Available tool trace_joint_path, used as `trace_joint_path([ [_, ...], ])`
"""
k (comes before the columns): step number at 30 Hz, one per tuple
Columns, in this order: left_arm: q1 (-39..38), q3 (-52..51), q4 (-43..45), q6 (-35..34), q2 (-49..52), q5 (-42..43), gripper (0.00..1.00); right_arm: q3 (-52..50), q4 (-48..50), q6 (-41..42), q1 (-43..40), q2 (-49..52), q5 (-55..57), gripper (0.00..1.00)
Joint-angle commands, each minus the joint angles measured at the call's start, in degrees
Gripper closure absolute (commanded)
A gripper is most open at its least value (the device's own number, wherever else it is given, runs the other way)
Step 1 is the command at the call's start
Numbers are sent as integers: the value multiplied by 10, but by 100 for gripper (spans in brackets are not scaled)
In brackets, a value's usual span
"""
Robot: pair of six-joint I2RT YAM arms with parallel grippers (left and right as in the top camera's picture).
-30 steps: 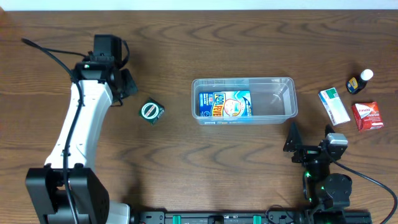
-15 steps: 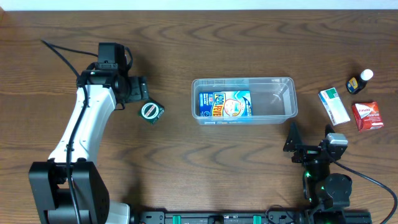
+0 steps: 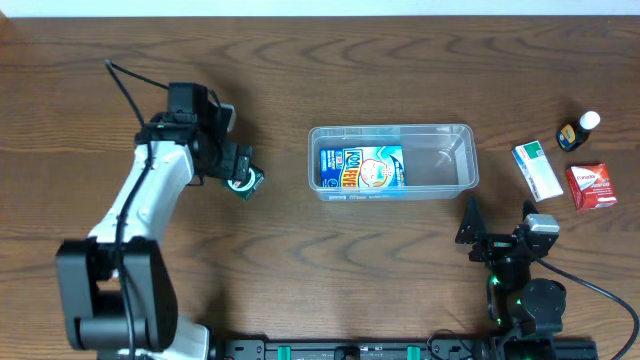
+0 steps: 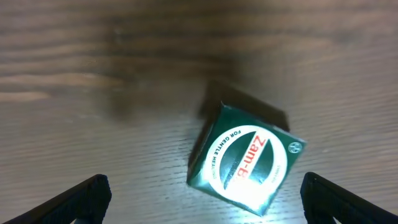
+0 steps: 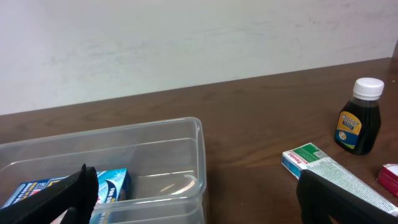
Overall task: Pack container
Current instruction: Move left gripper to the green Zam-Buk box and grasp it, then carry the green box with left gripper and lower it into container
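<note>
Clearly apart: container, left fingers.

The left pincer has swung across to hang, seemingly without touching, over the green box.

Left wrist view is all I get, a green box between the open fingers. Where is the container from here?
Observer: The container sits to the robot's right of the green box, apart from it.
Operator: Anything in it yet?
Observer: One blue box lies flat in its left half.
Operator: What else is outside?
Observer: Past its right end, a white and green box, a red box and a small dark bottle.
</note>
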Motion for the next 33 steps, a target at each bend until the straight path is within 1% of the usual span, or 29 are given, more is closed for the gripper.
trace_joint_path([
  [1, -2, -7, 1, 32, 33, 30, 2, -1, -2, 8, -2, -2, 6, 1],
  [3, -7, -7, 0, 47, 52, 52, 2, -1, -2, 8, -2, -2, 6, 1],
  [9, -34, -7, 2, 61, 79, 49, 2, -1, -2, 8, -2, -2, 6, 1],
  [14, -50, -7, 3, 60, 92, -5, 2, -1, -2, 8, -2, -2, 6, 1],
  [17, -53, -7, 5, 48, 94, -38, 1, -1, -2, 8, -2, -2, 6, 1],
  [19, -53, -7, 8, 34, 94, -54, 3, -1, -2, 8, -2, -2, 6, 1],
  [26, -53, -7, 10, 26, 94, -58, 26, -1, -2, 8, -2, -2, 6, 1],
  [30, -53, -7, 16, 15, 94, -55, 32, -1, -2, 8, -2, -2, 6, 1],
  [33, -53, -7, 21, 14, 94, -55, 33, -1, -2, 8, -2, -2, 6, 1],
])
